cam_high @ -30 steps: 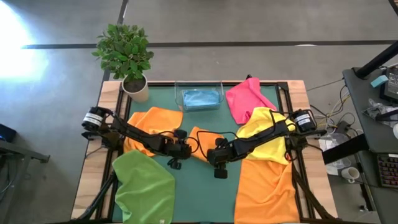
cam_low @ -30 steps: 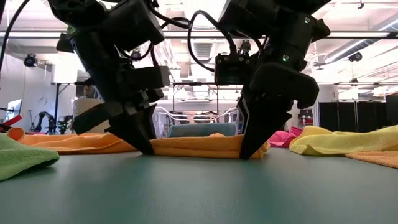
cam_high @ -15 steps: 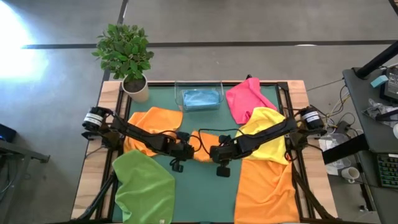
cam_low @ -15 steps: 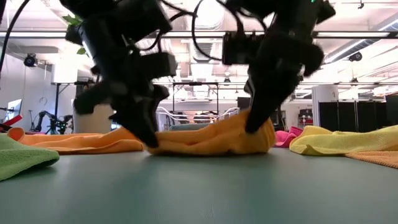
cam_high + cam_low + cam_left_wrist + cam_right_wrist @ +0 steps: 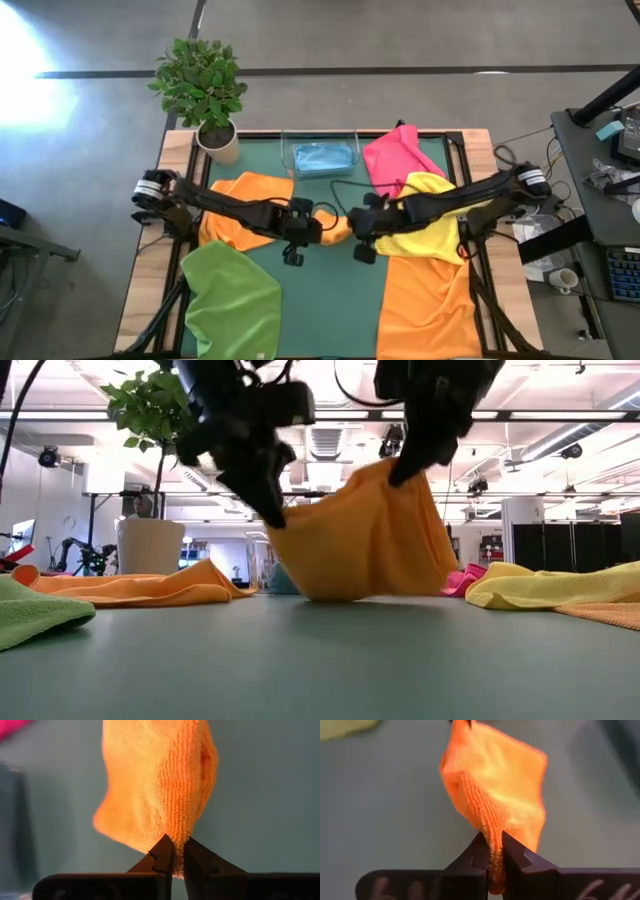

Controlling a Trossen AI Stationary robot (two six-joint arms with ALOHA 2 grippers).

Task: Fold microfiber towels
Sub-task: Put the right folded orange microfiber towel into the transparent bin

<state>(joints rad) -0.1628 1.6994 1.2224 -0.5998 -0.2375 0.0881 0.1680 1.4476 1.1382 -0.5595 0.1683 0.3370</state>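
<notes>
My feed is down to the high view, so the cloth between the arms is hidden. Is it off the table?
Observer: Mostly. In the low view the orange towel hangs between both grippers, its bottom edge at the green table.
Operator: Is the left grip solid?
Observer: The left gripper is shut on the towel's edge.
Operator: And the right?
Observer: The right gripper is also shut on an edge.
</notes>
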